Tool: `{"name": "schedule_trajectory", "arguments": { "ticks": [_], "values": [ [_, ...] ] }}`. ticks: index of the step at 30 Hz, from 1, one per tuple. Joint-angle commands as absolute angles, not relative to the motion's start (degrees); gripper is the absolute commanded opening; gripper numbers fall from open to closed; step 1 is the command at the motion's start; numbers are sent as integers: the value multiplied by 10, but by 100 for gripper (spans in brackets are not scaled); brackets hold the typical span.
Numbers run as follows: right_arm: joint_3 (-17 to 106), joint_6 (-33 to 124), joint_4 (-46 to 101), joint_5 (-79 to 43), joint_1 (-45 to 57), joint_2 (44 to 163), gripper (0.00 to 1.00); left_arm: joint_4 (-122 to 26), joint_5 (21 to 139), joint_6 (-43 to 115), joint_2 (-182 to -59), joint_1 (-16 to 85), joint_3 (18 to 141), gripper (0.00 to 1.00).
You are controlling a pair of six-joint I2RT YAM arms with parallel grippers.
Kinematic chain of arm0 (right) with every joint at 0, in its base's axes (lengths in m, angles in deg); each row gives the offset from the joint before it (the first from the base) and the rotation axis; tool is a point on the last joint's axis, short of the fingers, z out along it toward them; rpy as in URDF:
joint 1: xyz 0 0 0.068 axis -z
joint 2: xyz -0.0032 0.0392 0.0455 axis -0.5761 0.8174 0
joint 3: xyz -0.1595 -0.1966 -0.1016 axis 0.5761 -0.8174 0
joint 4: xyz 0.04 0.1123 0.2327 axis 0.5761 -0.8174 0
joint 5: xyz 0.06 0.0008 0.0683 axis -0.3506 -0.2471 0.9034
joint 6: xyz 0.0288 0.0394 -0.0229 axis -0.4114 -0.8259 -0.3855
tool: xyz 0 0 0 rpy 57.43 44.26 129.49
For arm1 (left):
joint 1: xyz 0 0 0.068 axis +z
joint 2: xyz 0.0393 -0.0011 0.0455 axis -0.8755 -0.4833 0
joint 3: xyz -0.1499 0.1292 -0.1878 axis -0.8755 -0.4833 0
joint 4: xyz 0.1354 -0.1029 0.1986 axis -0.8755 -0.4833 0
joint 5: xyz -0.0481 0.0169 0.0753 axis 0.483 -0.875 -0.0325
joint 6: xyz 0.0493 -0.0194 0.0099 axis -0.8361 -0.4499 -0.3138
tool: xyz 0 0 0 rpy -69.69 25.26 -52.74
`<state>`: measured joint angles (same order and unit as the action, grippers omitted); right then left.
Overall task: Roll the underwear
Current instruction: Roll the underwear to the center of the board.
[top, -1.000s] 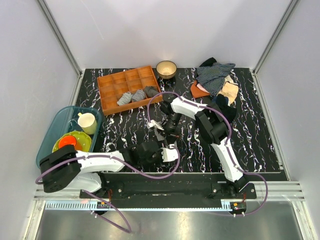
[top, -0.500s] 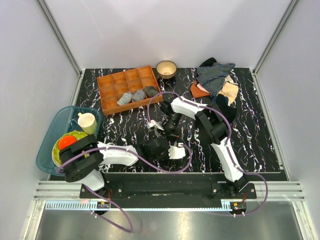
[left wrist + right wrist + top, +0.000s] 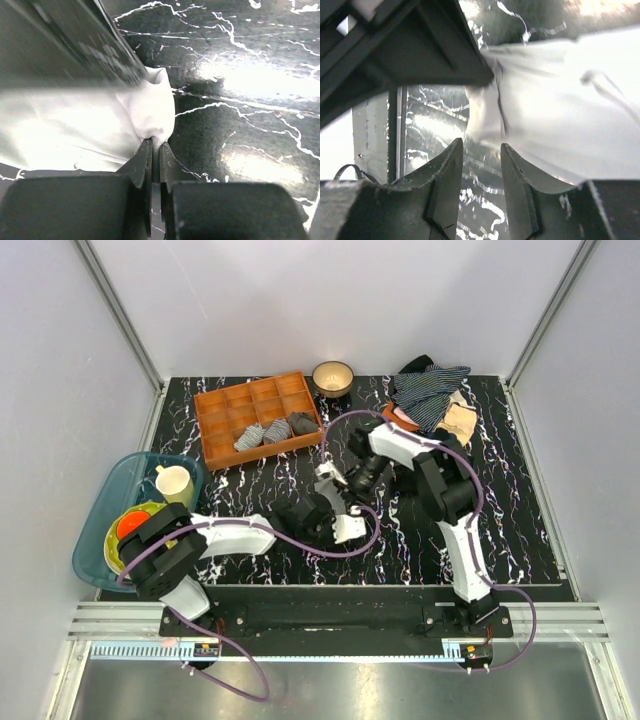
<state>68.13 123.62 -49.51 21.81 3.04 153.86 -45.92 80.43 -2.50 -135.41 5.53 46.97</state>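
Left wrist view shows our left end effector (image 3: pixel 155 148) clamped on a fold of the underwear (image 3: pixel 75 125). Our right end effector (image 3: pixel 481 146) stands apart beside the cloth. We judge the rolling barely begun, with the cloth mostly loose.

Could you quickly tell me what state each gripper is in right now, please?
Left gripper: closed, pinching a fold of the underwear.
Right gripper: open, holding nothing; the underwear lies just past its fingertips.

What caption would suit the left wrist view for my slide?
Left gripper shut on a fold of pale cloth, with the black marbled table behind.
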Motion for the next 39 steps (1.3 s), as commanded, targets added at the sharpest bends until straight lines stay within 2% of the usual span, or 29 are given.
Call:
{"name": "schedule_trajectory", "arguments": {
  "ticks": [1, 7, 10, 15, 18, 22, 24, 30, 39],
  "values": [
    [648, 1234, -506, 251, 87, 1431, 45, -529, 916, -7, -1353, 92, 504, 0],
    [575, 1211, -430, 238, 145, 1345, 46, -575, 1019, 28, -1377, 156, 538, 0],
    [492, 1203, -369, 228, 157, 1253, 46, -607, 1075, 54, -1408, 186, 573, 0],
    [373, 1279, -286, 249, 156, 1124, 48, -694, 1160, 97, -1491, 222, 660, 0],
    [288, 1309, -213, 259, 137, 1048, 53, -716, 1203, 122, -1550, 240, 683, 0],
    [188, 1295, -73, 153, 29, 991, 56, -719, 1241, 183, -1599, 271, 704, 0],
    [176, 1296, -13, 107, -25, 997, 57, -715, 1250, 215, -1614, 287, 707, 0],
    [173, 1320, 84, 10, -88, 1078, 57, -683, 1258, 263, -1621, 304, 696, 1],
    [169, 1322, 144, -36, -96, 1150, 56, -657, 1251, 286, -1622, 310, 691, 6]
  ]
}}
